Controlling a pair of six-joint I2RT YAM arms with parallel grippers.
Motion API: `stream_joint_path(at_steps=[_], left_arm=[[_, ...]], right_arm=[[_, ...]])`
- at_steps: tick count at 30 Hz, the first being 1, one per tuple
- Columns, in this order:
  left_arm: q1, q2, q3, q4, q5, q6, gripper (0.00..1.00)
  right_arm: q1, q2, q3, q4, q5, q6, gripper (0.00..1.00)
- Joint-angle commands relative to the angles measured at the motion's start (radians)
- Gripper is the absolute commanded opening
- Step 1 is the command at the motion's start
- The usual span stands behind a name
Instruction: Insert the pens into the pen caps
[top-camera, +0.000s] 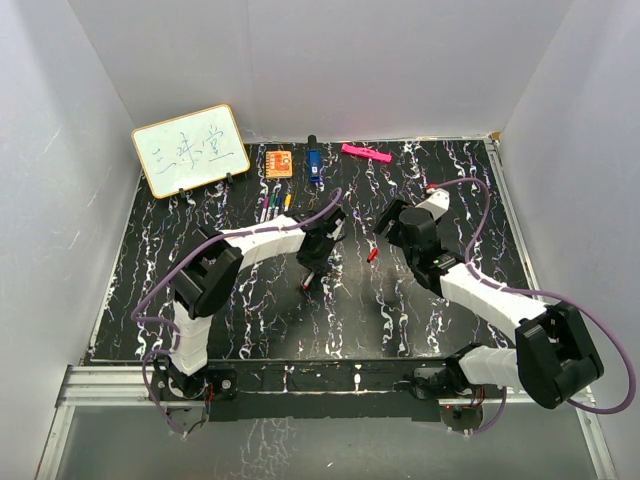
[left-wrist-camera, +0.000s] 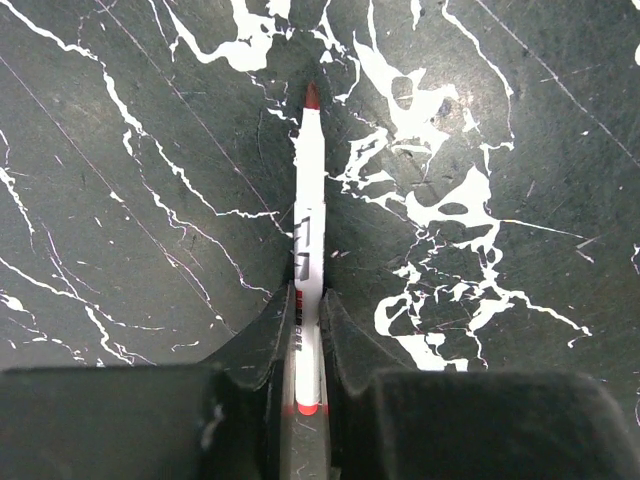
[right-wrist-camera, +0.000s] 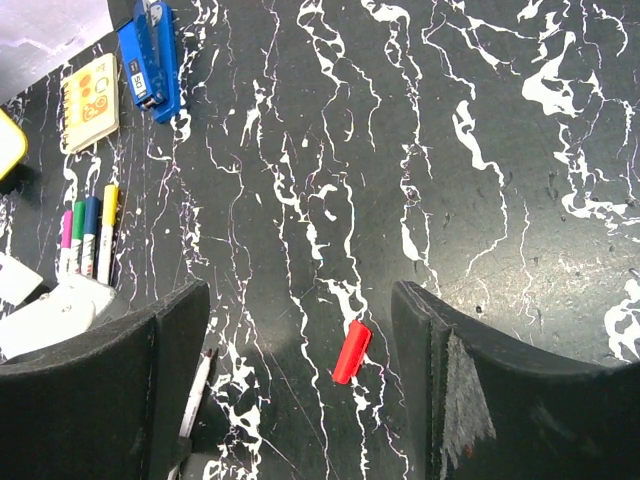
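My left gripper (top-camera: 308, 278) is shut on a white-barrelled pen with a red tip (left-wrist-camera: 307, 250); the pen points away from the wrist, low over the table. It also shows in the right wrist view (right-wrist-camera: 195, 395). A red pen cap (right-wrist-camera: 351, 352) lies on the table between my right gripper's open fingers; in the top view the cap (top-camera: 372, 255) is just left of the right gripper (top-camera: 385, 228). Several capped pens (right-wrist-camera: 88, 238) (pink, green, blue, yellow caps) lie side by side at the back left (top-camera: 273, 206).
An orange square block (top-camera: 279, 163), a blue stapler (top-camera: 314, 164) and a flat pink bar (top-camera: 365, 153) lie along the back. A small whiteboard (top-camera: 190, 149) stands at the back left. White walls enclose the marbled table (top-camera: 200, 220).
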Motion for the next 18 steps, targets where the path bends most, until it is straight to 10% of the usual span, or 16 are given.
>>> stream_joint_path(at_steps=[1,18], left_arm=[[0.021,0.145,-0.086,-0.176,-0.004,0.042,0.00],[0.037,0.121,-0.083,-0.157,0.035,0.078,0.00]], right_arm=[[0.000,0.000,0.013,0.016,-0.001,0.010,0.70],[0.010,0.124,0.068,-0.160,0.008,0.030,0.62]])
